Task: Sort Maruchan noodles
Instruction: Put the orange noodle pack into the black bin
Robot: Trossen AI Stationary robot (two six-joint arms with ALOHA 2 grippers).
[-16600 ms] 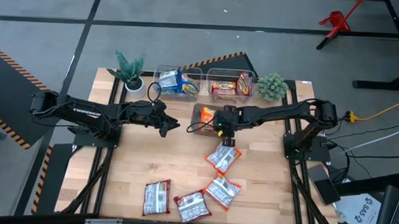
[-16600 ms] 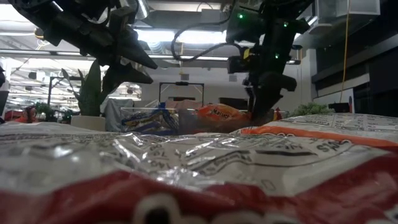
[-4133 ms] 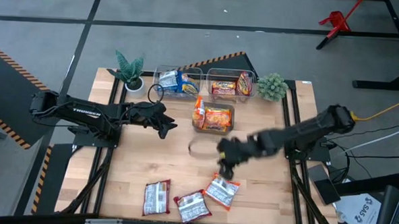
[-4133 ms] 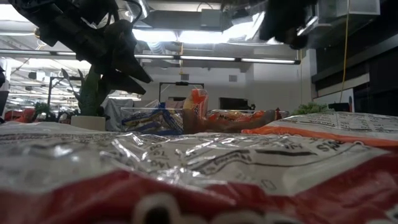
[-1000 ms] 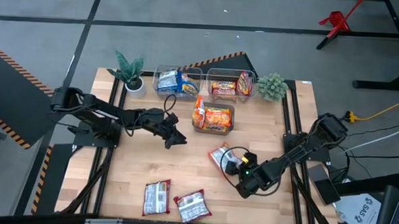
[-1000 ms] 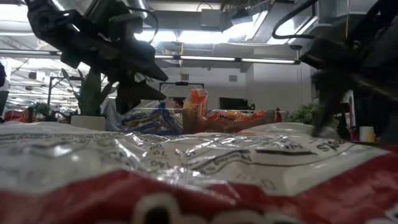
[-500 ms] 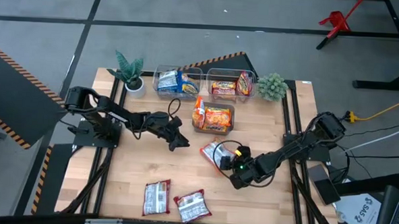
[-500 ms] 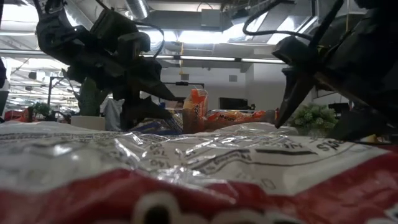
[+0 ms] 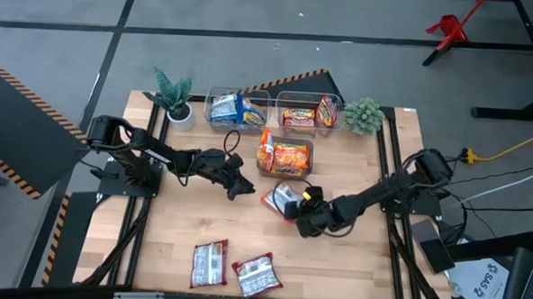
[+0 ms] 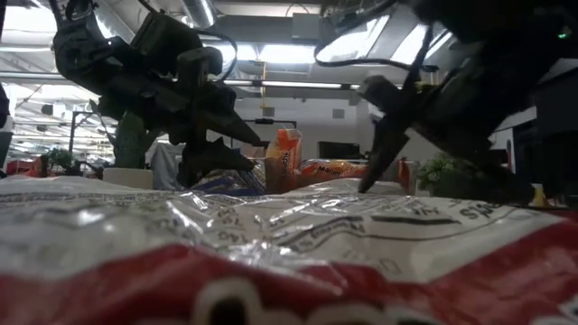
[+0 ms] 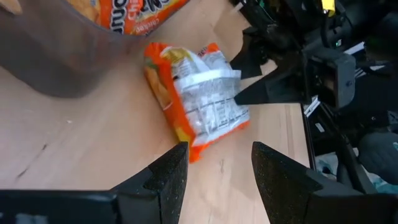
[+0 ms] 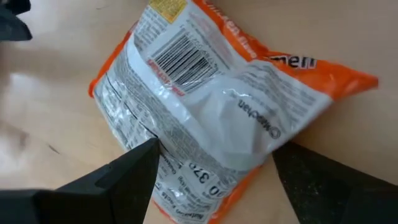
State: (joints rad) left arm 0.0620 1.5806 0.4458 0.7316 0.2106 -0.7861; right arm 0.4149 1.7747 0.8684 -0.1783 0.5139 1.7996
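Right tool [image 9: 293, 205], one orange packet [image 9: 281, 199], three bins [image 9: 251, 99]

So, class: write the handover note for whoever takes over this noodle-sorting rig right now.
Right gripper: open around the orange packet at mid-table, which lies on the wood.
Left gripper: open, empty, just left of that packet.
Done: blue packets in the left bin, red ones in the right bin, orange ones in the middle bin.
Left: this orange packet, plus two red-white packets at the near edge.
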